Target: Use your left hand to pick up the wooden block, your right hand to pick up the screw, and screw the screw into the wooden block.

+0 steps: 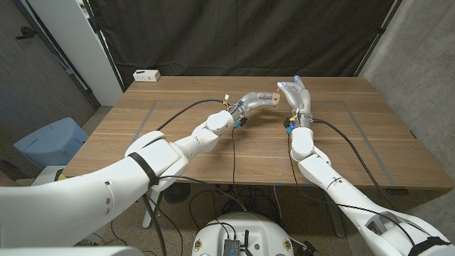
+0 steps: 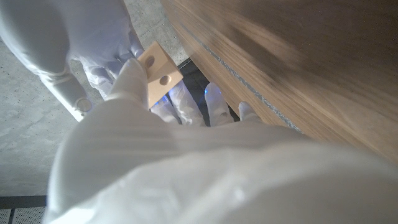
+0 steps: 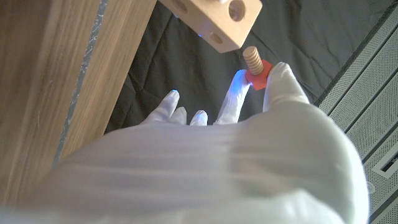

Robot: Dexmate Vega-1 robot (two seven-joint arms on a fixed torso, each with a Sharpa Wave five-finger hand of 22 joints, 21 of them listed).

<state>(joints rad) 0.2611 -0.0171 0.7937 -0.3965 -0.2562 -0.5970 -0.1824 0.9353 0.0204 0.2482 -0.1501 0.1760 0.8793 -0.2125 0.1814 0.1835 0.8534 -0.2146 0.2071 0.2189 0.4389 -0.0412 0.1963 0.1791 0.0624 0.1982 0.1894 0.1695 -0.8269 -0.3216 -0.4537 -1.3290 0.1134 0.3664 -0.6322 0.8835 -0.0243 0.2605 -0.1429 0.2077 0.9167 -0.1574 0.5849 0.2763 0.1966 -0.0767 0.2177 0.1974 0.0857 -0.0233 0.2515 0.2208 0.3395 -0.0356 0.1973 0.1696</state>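
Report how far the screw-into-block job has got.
Done: the left hand holds the wooden block off the table, and the right hand pinches the screw. In hand: the screw's tip sits just short of the block. Left: seat it in a hole and turn it in.

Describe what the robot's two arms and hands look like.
Both arms are glossy white rounded shells in jointed segments; a black band rings the left arm near the elbow. Black cables run loosely along each forearm to small blue and yellow fittings at the wrists. The left hand and right hand wear pale whitish-grey gloves.
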